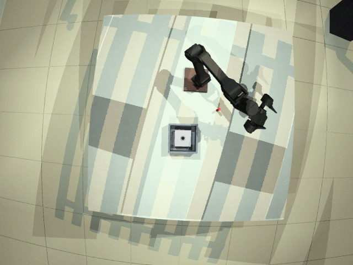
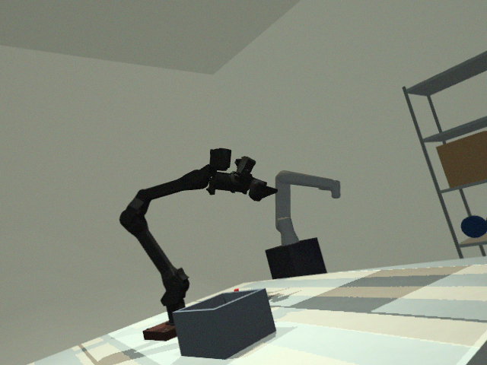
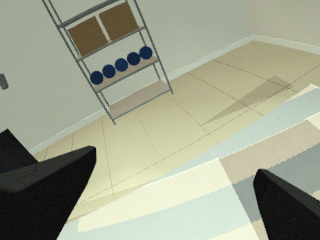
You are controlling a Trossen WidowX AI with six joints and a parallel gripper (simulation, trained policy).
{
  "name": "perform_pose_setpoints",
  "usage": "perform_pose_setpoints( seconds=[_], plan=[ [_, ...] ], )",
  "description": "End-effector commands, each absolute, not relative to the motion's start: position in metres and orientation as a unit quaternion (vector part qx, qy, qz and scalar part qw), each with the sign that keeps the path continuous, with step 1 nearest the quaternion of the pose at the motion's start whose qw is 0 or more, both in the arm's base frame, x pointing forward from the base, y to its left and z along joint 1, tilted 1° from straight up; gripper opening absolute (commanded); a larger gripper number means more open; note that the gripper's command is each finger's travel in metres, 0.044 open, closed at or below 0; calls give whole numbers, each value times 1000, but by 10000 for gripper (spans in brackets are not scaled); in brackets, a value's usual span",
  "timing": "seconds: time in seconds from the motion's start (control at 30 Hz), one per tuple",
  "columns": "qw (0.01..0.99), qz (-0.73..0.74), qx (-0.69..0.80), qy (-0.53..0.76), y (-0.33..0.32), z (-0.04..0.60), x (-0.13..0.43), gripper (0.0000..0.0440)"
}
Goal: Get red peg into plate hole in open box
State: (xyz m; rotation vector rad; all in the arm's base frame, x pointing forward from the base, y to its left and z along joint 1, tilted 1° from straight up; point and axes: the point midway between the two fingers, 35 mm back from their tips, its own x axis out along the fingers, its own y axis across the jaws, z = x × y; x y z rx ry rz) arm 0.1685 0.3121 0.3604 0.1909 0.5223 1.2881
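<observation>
Patchwork-patterned in pale blue, cream and grey, the table [image 1: 171,185] [image 2: 374,334] [image 3: 165,205] stands in a plain-walled room.

Nearest in the exterior view is the open, blue-grey rectangular box [image 1: 170,139] [image 2: 224,330]; from above, a square white plate with 1 dark round hole [image 1: 178,142] shows inside it. Beyond the box, just past its rim in that view, the small red peg [image 1: 218,109] [image 2: 236,290] is out on the table, between the box and the arm's reach. Whether it stands upright or leans, I cannot tell.

The black 2-fingered end effector [image 1: 271,120] [image 3: 177,166] is released, its fingers wide apart with nothing between them, high above the table and well to the side of the peg. Picking up is the step in hand: I would swing back over the peg, point the fingers down, centre it between them, then descend slowly before closing.

The box walls stand in the way later, so the peg should be carried above the rim. Farther off are 1 grey arm on a black pedestal [image 2: 297,259] and a grey metal shelf rack [image 2: 431,169] [image 3: 86,75].
</observation>
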Motion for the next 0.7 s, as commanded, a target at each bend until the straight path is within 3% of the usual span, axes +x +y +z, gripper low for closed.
perform_pose_setpoints(
  seconds=[0.0,0.67],
  plan=[
    [776,553,107,283,301,342,176,440],
    [783,305,202,503,243,235,186,440]
  ],
)
